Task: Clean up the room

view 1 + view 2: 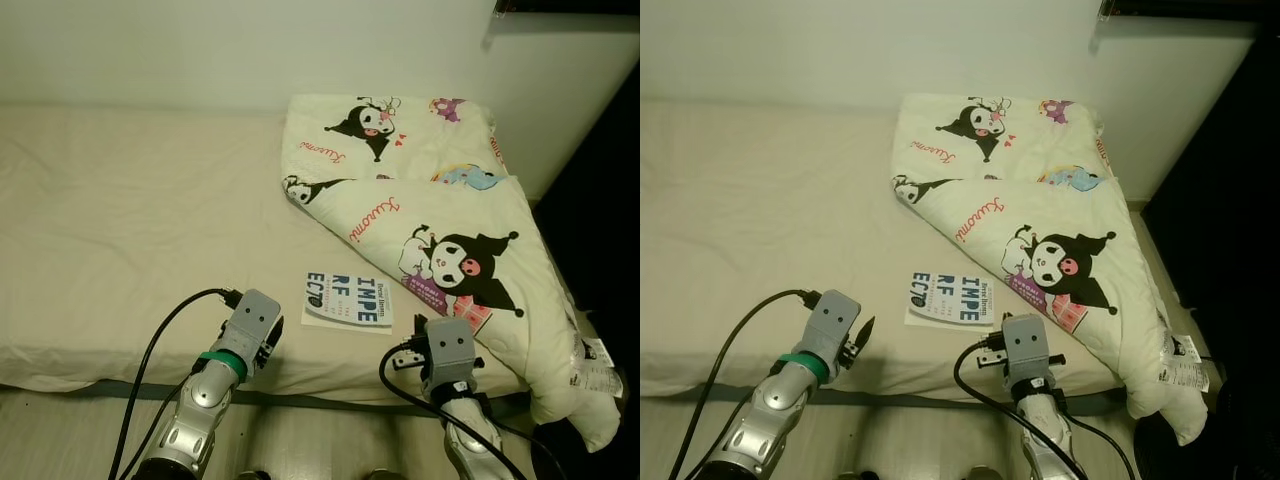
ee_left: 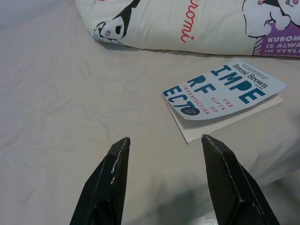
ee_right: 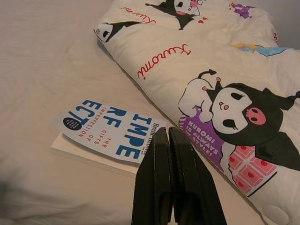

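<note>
Near the bed's front edge: book (image 1: 348, 299), white cover with blue letters, lies flat on the sheet, its lower side close to the mattress edge.
Book's surroundings: bare sheet on its left and behind it; on its right the quilt's folded flap comes just beside its right corner, whether touching I cannot tell.
Left gripper (image 2: 164, 173): fingers (image 2: 110, 180) spread wide and holding nothing, poised over the sheet at the front edge, left of the book and apart from it.
Right gripper (image 3: 171, 173): fingers (image 3: 157, 187) pressed together with nothing between them, pointing at the seam where the book's right end meets the quilt.
Arms: both silver, rising from below the mattress edge, with black cables looping beside each wrist.
Quilt (image 1: 430, 200): cream, printed with cartoon figures and red script, folded back on itself; it covers the bed's right part and its lower corner hangs over the front right edge, with white tags showing there.
Bed (image 1: 130, 220): cream sheet, lightly creased; the left half lies open from the wall to the front edge.
Open room: broad free sheet left of and behind the book; tight on its right by the quilt.
Wall (image 1: 250, 50): pale, running along the bed's far side.
Right of bed: dark gap past the quilt's hanging corner.
Floor (image 1: 60, 440): light strip below the mattress edge.
</note>
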Robot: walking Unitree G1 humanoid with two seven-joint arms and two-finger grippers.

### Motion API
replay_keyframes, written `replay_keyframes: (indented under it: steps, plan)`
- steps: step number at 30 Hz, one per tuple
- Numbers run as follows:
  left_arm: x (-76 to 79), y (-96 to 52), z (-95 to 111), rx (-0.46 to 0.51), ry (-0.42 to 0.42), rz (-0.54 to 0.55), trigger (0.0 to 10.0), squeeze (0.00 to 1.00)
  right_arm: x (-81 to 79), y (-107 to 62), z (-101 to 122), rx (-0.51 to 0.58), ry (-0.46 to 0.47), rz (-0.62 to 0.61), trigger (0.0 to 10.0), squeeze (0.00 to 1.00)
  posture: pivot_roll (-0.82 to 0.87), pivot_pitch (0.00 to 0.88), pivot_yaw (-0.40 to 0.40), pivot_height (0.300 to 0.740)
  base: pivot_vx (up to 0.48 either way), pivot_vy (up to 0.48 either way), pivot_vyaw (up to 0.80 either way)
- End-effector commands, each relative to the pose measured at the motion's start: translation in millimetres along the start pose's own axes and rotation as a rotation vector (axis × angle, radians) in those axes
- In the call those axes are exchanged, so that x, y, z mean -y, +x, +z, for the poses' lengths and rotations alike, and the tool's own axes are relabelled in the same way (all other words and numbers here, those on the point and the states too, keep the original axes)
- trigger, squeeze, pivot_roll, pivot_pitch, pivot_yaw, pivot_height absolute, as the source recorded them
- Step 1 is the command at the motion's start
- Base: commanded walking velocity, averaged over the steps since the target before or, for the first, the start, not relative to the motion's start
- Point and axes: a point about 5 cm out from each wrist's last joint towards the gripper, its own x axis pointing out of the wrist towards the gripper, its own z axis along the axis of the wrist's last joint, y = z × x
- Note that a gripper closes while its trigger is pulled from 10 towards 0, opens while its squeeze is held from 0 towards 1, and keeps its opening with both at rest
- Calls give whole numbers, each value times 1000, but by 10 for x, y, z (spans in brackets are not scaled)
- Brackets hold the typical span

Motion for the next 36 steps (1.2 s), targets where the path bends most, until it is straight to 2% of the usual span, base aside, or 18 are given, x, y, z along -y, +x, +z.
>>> replay_keyframes:
  steps: [1,12,27,36]
  plan:
    - [29,-17,-27,-7,4,-16,10000,0,-18,-18,-23,-15,11,3,10000,0,-116,64,77,670,0,0,0]
    - [9,-23,-18,-3,8,-10,10000,0,-58,-10,-4,-9,29,10,10000,0,-112,71,79,645,0,0,0]
    - [-3,-21,-6,0,12,-9,10000,0,-71,0,15,-5,51,8,10000,0,-110,76,84,585,0,0,0]
    - [-42,-11,49,14,11,1,10000,0,-97,33,82,14,119,8,10000,0,-102,90,88,555,0,0,0]
